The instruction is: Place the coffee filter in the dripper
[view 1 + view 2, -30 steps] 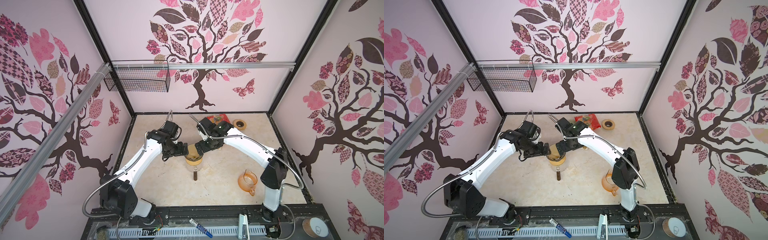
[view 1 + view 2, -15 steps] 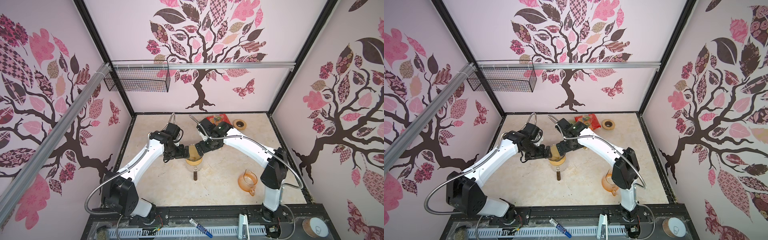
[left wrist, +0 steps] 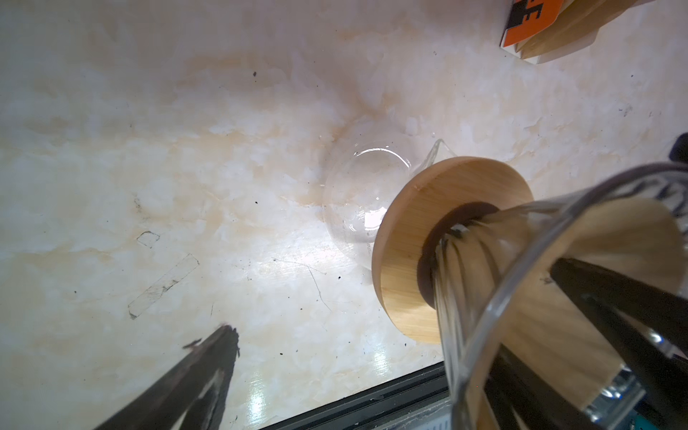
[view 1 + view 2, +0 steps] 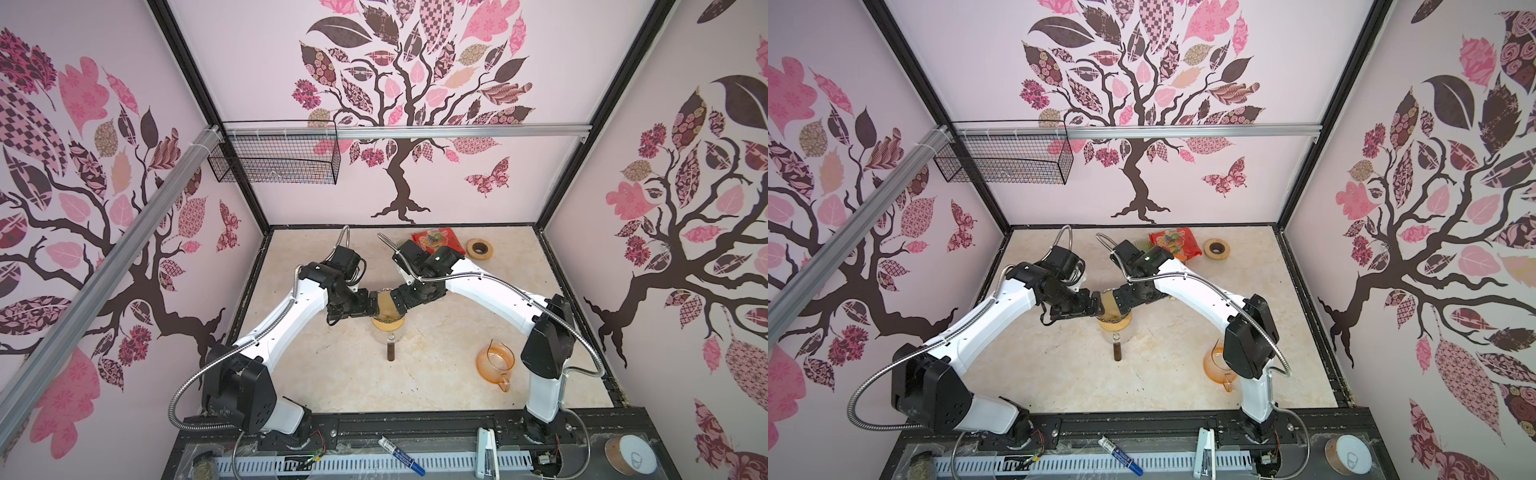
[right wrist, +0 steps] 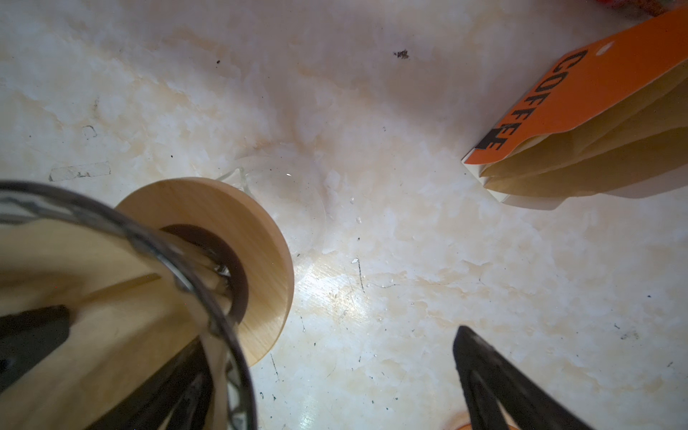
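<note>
— Where is the filter?

— We find the filter (image 3: 614, 231) inside the dripper (image 3: 446, 208), its brown paper lying against the glass cone. The dripper sits by its wooden collar on a clear carafe (image 3: 357, 193) in the middle of the table (image 4: 332, 374). A dark handle (image 4: 391, 352) points toward the near edge.

— And the grippers?

— The left gripper (image 4: 374, 306) comes in from the left and the right gripper (image 4: 397, 300) from the right. They meet over the dripper's mouth. We see both with jaws spread wide and clamped on nothing. Each straddles the glass rim, with one finger inside on the paper and the other outside, well apart from the dripper.

— What crowds the spot?

— In both top views the two grippers hide most of the filter from us. Just beyond the dripper lies a filter pack (image 5: 595, 111) with an orange card. Farther back we see a red packet (image 4: 436, 241), with a tape roll (image 4: 479, 248) to its right. An orange jug (image 4: 494, 361) stands near and to the right, beside the right arm. A wire basket (image 4: 274, 158) hangs on the far wall, and a marker (image 4: 401, 449) lies on the near rail.
</note>
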`<action>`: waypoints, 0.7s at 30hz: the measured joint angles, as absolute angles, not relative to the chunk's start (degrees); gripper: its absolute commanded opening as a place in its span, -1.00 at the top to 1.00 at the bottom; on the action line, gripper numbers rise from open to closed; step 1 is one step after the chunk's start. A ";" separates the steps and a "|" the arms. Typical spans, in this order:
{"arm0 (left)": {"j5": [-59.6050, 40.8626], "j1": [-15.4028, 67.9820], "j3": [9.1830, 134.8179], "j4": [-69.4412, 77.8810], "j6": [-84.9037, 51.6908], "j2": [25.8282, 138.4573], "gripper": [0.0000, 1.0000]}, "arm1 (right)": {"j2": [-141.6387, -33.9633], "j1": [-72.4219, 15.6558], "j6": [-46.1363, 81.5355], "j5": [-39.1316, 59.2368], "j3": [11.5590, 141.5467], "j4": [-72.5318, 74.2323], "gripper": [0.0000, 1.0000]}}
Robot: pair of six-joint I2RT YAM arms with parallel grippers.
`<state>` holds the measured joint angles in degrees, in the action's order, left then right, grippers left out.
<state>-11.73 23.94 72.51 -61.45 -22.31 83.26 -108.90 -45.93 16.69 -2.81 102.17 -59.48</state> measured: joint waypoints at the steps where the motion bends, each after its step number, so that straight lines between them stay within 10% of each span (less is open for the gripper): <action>1: -11.81 23.94 72.53 -61.45 -22.41 82.85 -0.94 | -108.90 -45.93 16.69 -2.81 102.15 -59.44 -1.00; 21: -13.15 23.94 72.75 -61.95 -22.59 78.67 -0.94 | -108.79 -45.93 16.75 -2.50 101.91 -59.46 -1.00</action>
